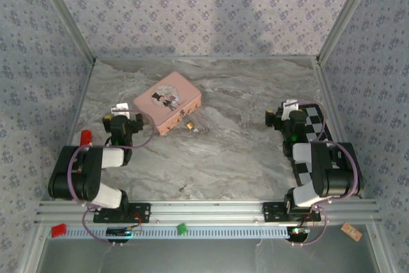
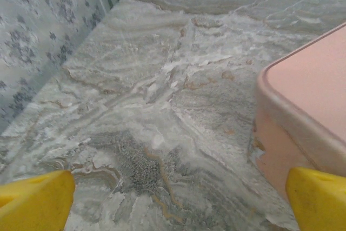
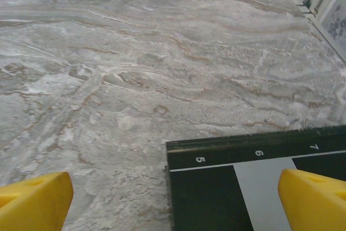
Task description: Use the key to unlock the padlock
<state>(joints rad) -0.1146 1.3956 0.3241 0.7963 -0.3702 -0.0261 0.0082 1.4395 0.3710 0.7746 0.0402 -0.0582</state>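
Nothing is done yet. The tiny brass-gold padlock (image 1: 190, 126) lies on the grey marbled tabletop (image 1: 243, 151), just beside the pink rectangular tin (image 1: 167, 101). The left gripper (image 1: 121, 117) and right gripper (image 1: 281, 114) are both spread wide and empty. I can't make out a key, so everything remains.

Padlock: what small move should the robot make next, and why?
Probably move the left gripper to the right, around the tin's near corner, toward the padlock. The padlock lies on the table beside the tin's near right side, somewhat nearer to this arm. This gripper is open and empty, as is the right gripper.
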